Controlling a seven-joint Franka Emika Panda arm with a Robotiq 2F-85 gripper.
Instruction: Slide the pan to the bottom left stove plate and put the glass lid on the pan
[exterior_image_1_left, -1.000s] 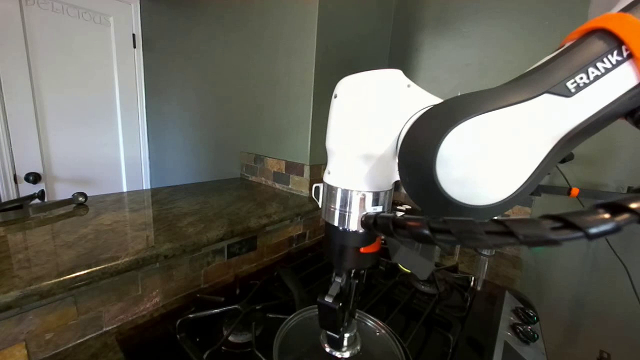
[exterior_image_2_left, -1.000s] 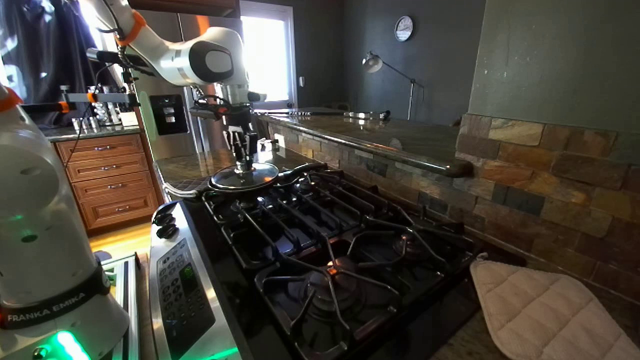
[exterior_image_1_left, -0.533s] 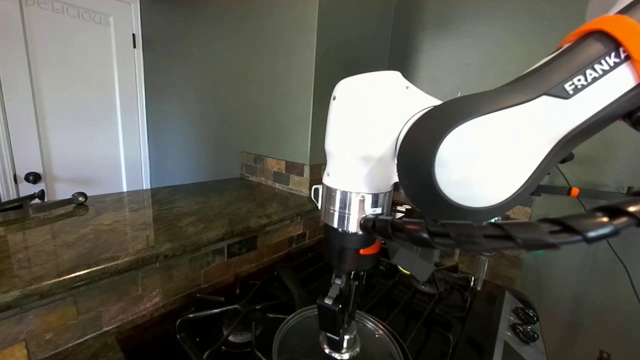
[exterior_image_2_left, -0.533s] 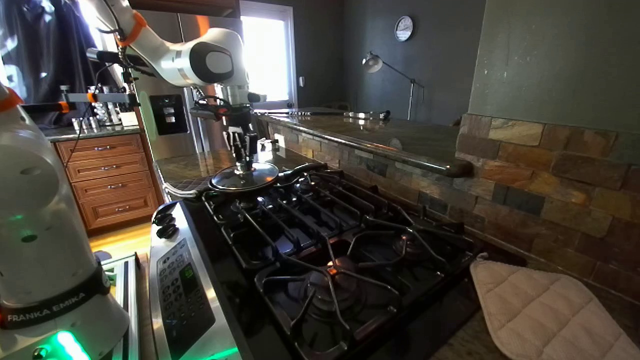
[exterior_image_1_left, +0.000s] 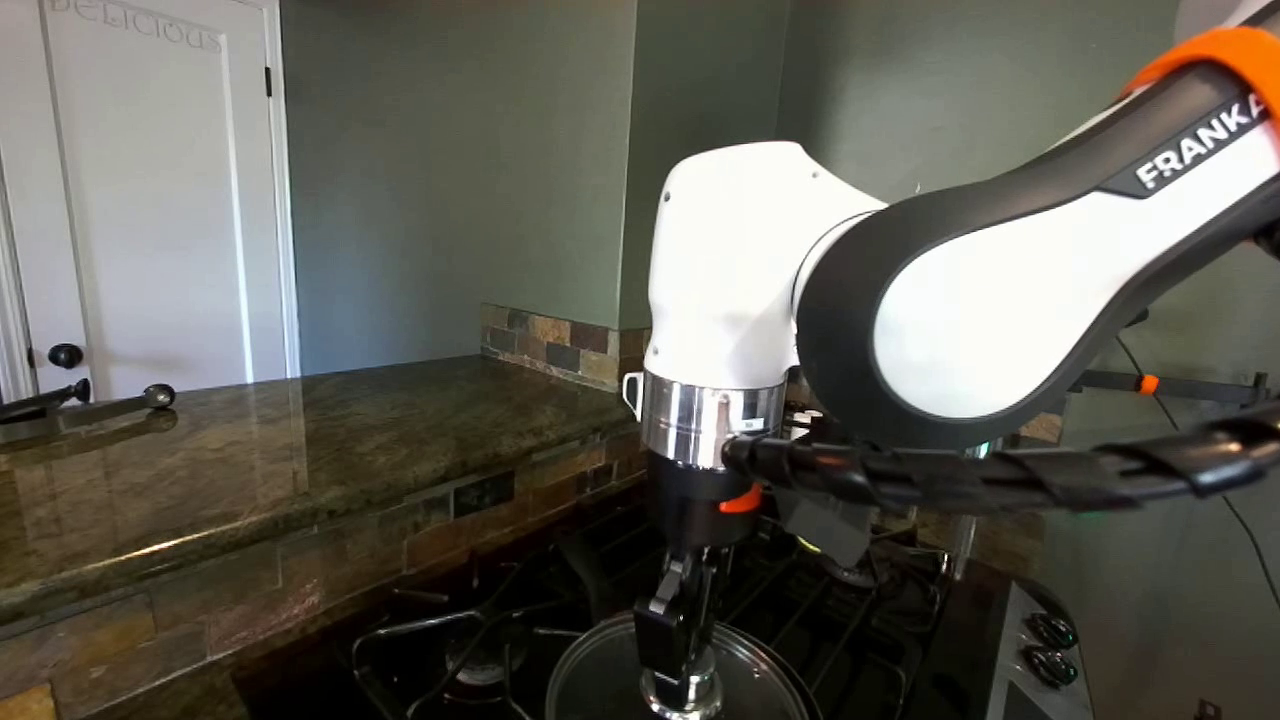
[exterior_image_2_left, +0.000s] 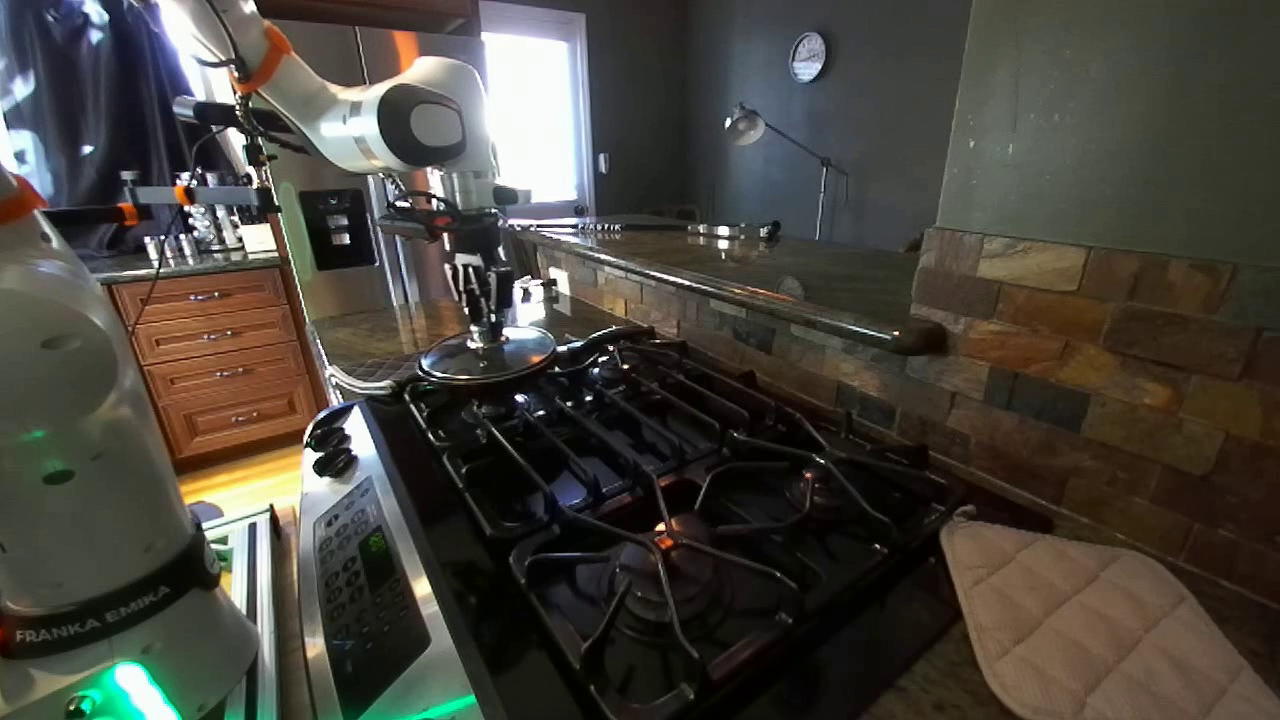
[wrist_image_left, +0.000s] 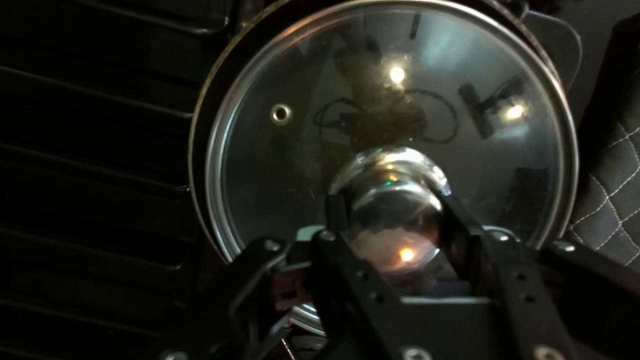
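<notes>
Glass lid (wrist_image_left: 385, 125), centre of the wrist view, lies over the frying pan (wrist_image_left: 237, 57), our gripper (wrist_image_left: 397, 211) pinching its metal knob (wrist_image_left: 395, 240); we judge covering nearly done: next, seat it, release.

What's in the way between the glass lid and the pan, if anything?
Nothing visible: in the wrist view, the glass lid lies over the pan, which peeks out at left; the end effector grips the lid.
</notes>
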